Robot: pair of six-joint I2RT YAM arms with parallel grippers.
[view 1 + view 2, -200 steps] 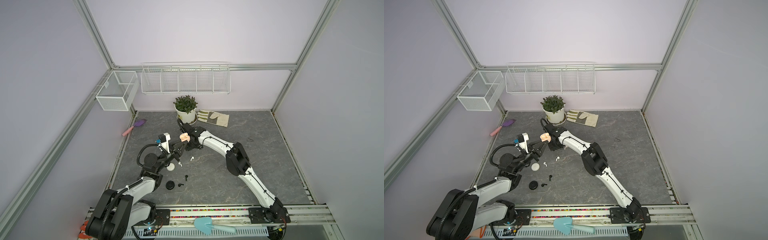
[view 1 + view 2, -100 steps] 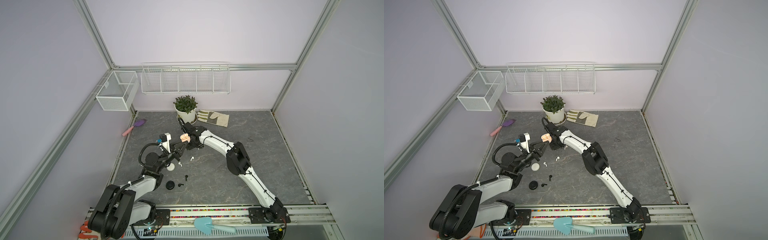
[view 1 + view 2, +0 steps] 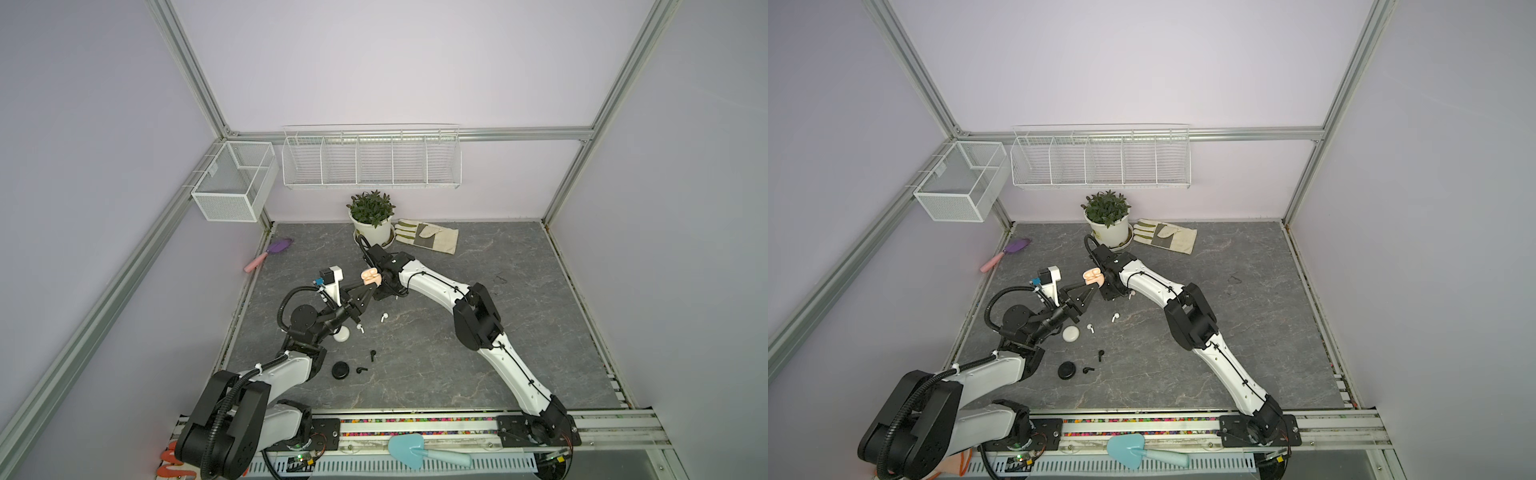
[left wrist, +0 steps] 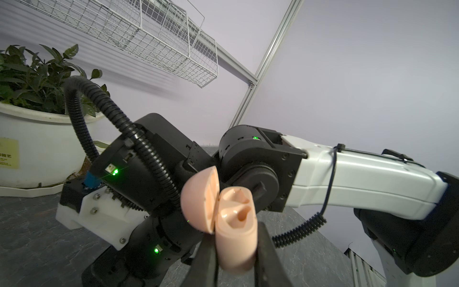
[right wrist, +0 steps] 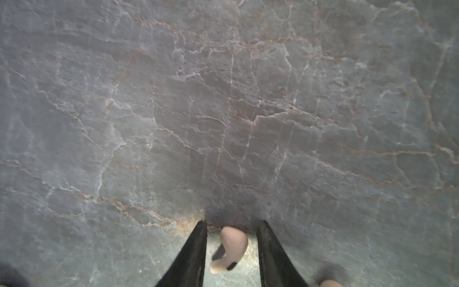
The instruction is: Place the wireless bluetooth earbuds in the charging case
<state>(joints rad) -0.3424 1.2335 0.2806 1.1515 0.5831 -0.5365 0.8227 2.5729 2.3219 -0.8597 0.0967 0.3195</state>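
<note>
Nearest the rail (image 3: 415,426), a black case (image 3: 340,370) and black earbuds (image 3: 372,354) lie on the grey table (image 3: 457,374), with a white case (image 3: 341,334) and white earbuds (image 3: 383,317) just beyond. Farther back the left gripper (image 4: 234,243) is clenched on the open peach charging case (image 4: 236,213), held aloft. Beside it the right gripper (image 5: 232,223) points down, released, a peach earbud (image 5: 231,248) loose between its jaws.
</note>
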